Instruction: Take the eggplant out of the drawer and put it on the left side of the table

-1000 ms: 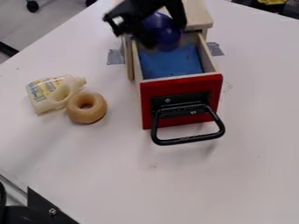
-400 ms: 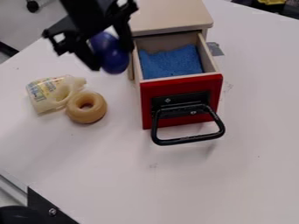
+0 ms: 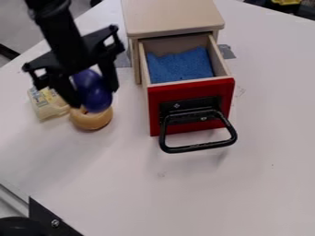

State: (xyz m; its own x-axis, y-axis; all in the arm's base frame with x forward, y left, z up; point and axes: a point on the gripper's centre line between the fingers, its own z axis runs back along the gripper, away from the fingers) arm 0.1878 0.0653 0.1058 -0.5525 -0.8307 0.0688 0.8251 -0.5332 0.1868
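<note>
"What do our fingers [image 3: 109, 76] have?"

"We are holding the eggplant [image 3: 96, 97], one finger on either side of it."

"And what crowds us?"

"A tan ring [image 3: 92, 121] sits right by its lower end in our view; whether the two touch, we can't tell. Just left of the ring we see a pale bottle [image 3: 45, 107] lying on its side, partly behind our left-hand finger."

"What about our right?"

"The red-fronted drawer [image 3: 148, 110] stands pulled out, with blue lining [image 3: 179, 67] inside and its black handle [image 3: 198, 148] jutting to the near side. The wooden cabinet [image 3: 173, 18] rises behind it, grey tape [image 3: 226, 51] at its foot."

"So where is the eggplant, exactly?"

"Between our fingers, its lower end poking out past them, out of the drawer and over the left part of the bench [image 3: 184, 198]. How high it hangs, we can't say."

"And our room?"

"The bench's far-left edge slants behind the bottle, and another edge cuts across the near-left corner, by a black bracket [image 3: 49, 222]. Between ring and drawer we get a strip of white top, and a broad stretch on the near side."
</note>
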